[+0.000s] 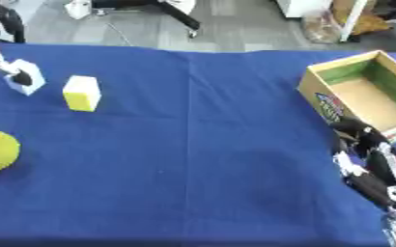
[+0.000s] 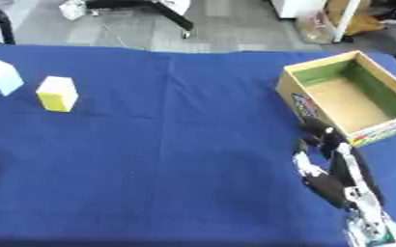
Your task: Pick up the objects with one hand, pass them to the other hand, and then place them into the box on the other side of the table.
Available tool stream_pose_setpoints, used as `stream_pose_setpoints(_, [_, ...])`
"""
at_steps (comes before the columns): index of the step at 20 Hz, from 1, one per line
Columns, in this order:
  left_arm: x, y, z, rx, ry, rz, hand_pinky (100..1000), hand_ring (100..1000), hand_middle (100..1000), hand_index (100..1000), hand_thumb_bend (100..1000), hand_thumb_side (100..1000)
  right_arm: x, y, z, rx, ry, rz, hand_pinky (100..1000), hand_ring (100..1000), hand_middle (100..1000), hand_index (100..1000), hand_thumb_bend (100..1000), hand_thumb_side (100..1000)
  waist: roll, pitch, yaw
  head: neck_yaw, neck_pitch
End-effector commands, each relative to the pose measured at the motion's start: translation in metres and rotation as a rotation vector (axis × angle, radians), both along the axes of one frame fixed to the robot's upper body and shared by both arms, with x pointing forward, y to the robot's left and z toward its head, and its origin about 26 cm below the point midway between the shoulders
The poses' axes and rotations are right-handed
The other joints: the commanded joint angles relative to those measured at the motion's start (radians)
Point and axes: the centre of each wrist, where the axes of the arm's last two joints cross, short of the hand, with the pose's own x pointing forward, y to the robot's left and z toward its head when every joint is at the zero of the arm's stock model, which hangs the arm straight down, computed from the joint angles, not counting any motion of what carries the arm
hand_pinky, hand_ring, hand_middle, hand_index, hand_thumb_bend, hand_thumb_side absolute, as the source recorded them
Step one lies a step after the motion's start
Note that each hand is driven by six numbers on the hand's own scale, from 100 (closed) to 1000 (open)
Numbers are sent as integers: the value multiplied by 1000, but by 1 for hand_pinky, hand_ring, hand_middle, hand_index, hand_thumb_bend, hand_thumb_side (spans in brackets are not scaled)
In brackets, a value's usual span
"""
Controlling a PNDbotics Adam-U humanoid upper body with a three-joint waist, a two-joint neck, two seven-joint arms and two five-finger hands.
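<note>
light: even, bright | shadows: faint | focus: soft, blurred throughout

Grey floor, black chair base, blue tablecloth

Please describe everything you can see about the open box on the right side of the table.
The box is an open-topped rectangular tray, seemingly cardboard or thin wood. Its inside walls are green, its floor plain tan, and nothing lies inside. A colourful printed label shows on the outer wall toward the table's middle. It sits flat on the blue tablecloth, turned askew to the table's edge. The right hand lies just beside its near corner; contact cannot be judged.
</note>
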Motion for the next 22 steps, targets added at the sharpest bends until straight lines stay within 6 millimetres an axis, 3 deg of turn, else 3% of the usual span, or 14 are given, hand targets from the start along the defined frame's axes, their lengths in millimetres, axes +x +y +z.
stream_pose_setpoints(1, [22,-2,-13,56,33,10,832,816,796,901,663,362,2,-3,6,-11,-18,8,839,882,751,860,100,342,10,-26,-2,6,5])
stream_pose_setpoints(5, [56,-14,-42,84,44,12,835,822,800,904,608,342,1,-1,6,-7,-15,16,839,882,751,861,100,345,4,-26,-2,10,5])
stream_pose_setpoints(8, [69,-16,-56,117,45,25,838,824,803,906,564,328,1,-1,6,-5,-14,21,839,882,751,861,100,346,-1,-25,-4,14,5])
stream_pose_setpoints(16, [78,-11,-75,130,20,40,832,808,788,893,445,274,2,1,8,2,-17,27,839,883,751,861,100,353,-3,-14,-12,23,5])
stream_pose_setpoints(22, [79,-10,-88,115,31,51,830,805,785,891,415,259,3,2,9,7,-19,28,839,883,752,862,100,358,-5,-6,-20,22,5])
